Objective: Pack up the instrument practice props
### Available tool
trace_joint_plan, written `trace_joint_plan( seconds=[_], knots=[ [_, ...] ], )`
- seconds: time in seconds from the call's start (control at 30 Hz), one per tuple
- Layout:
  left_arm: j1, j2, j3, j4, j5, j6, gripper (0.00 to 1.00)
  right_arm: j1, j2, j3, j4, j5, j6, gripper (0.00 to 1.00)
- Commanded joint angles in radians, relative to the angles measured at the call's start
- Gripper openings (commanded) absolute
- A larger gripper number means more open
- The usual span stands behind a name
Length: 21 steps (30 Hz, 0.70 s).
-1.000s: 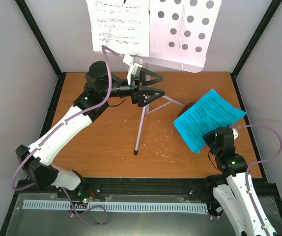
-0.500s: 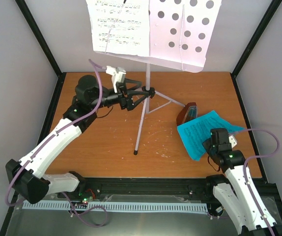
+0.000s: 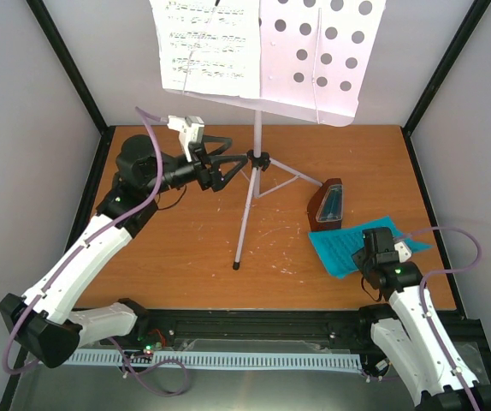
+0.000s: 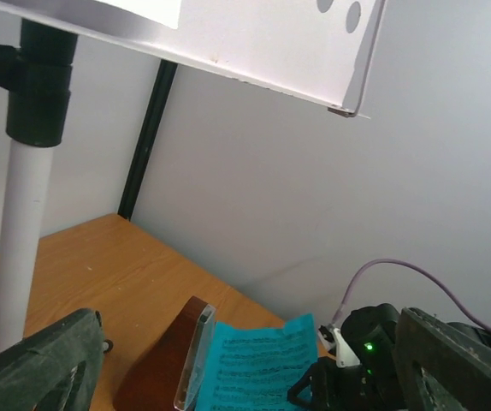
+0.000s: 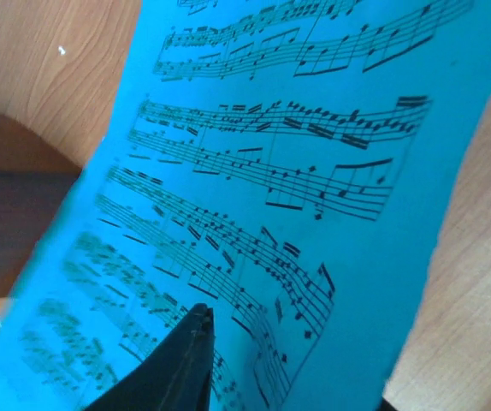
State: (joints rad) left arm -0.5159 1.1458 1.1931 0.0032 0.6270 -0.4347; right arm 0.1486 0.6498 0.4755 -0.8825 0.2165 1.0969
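Your L gripper (image 3: 233, 169) has its jaws spread wide, side-on to the music stand (image 3: 247, 201). The pole sits just off one fingertip by the leg hub, not between them. Your R gripper (image 3: 369, 257) is opening to let go of the near edge of the teal booklet (image 3: 338, 247); only the top finger (image 5: 181, 360) shows. The booklet lies low over the table (image 3: 177, 248), just beside the metronome (image 3: 325, 205).

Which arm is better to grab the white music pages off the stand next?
Left. The left fingers are open, up beside the stand's pole, just under the white pages. The right fingers are low, letting go of the teal booklet.
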Motion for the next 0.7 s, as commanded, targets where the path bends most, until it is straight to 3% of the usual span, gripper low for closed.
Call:
trace_joint_plan(
  seconds=[0.0, 0.23, 0.33, 0.57, 0.67],
  knots=[
    [0.008, -0.011, 0.002, -0.025, -0.042, 0.002, 0.93, 0.005, -0.014, -0.017, -0.002, 0.040, -0.014, 0.27],
    [0.038, -0.033, -0.004, -0.056, -0.102, 0.020, 0.94, 0.005, -0.061, 0.011, -0.010, 0.112, -0.045, 0.65],
    [0.101, -0.052, -0.028, -0.059, -0.072, 0.002, 0.95, 0.005, -0.070, 0.068, -0.011, 0.158, -0.071, 0.75],
    [0.296, -0.136, -0.167, -0.014, 0.043, -0.084, 0.96, 0.005, -0.064, 0.231, 0.061, 0.309, -0.257, 0.79],
    [0.410, -0.162, -0.228, 0.017, 0.123, -0.139, 0.96, 0.005, -0.045, 0.201, 0.297, 0.120, -0.448, 0.80]
  ],
)
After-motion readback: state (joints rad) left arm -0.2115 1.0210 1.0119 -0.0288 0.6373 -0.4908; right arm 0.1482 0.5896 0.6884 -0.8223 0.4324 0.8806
